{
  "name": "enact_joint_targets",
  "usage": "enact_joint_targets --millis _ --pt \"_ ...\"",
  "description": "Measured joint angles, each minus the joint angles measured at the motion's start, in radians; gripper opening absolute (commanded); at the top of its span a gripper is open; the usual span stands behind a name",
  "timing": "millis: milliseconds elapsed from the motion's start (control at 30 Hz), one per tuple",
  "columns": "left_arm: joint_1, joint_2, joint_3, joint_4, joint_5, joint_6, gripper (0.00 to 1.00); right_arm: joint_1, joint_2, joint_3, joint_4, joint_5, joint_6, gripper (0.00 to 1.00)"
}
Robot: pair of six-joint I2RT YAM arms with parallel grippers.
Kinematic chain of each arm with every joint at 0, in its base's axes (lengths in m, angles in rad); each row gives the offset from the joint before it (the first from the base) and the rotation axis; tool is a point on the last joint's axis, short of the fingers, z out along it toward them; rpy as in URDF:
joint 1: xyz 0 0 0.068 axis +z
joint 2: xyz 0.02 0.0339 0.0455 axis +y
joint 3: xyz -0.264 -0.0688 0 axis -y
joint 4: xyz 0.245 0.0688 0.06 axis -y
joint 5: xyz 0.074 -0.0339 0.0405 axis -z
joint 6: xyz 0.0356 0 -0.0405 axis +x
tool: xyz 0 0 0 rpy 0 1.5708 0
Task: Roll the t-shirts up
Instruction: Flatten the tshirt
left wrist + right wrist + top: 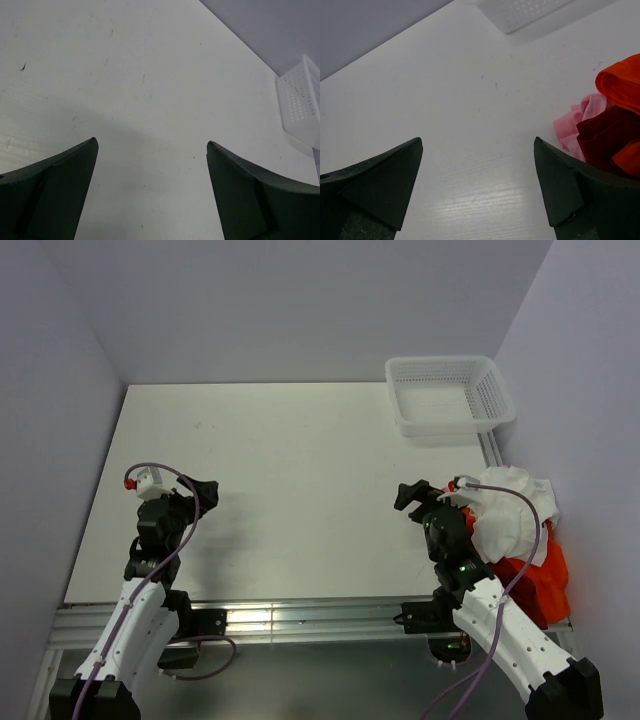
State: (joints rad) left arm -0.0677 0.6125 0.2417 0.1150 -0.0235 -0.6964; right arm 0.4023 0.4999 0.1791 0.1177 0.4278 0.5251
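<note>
The t-shirts lie crumpled in a heap at the table's right edge: a white t-shirt (510,510) on top and orange-red t-shirts (535,580) under it. In the right wrist view the heap shows orange cloth (620,82), dark red cloth (605,135) and a pink fold (582,120). My right gripper (410,495) (478,140) hovers open over bare table just left of the heap, with nothing between its fingers. Far to the left, my left gripper (205,490) (152,142) is open too, above bare table and holding nothing.
A white mesh basket (450,395) (300,105) (530,12) stands at the table's back right corner. The white table (280,490) has walls on three sides. A metal rail (300,620) runs along the near edge by the arm bases.
</note>
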Motion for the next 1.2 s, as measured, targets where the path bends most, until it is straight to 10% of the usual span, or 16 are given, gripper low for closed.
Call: enact_joint_targets --millis 467,900,1200 --pt "0.000 -0.008 0.000 0.000 -0.001 0.000 0.96 0.000 -0.046 0.038 -0.130 0.203 0.146 0.96" --pt "0.001 0.053 0.000 0.000 0.000 0.000 0.92 -0.007 0.126 0.508 -0.892 0.635 0.656 1.00" --pt "0.001 0.040 0.000 0.000 0.000 0.000 0.92 -0.220 0.310 0.552 -0.990 0.604 0.632 1.00"
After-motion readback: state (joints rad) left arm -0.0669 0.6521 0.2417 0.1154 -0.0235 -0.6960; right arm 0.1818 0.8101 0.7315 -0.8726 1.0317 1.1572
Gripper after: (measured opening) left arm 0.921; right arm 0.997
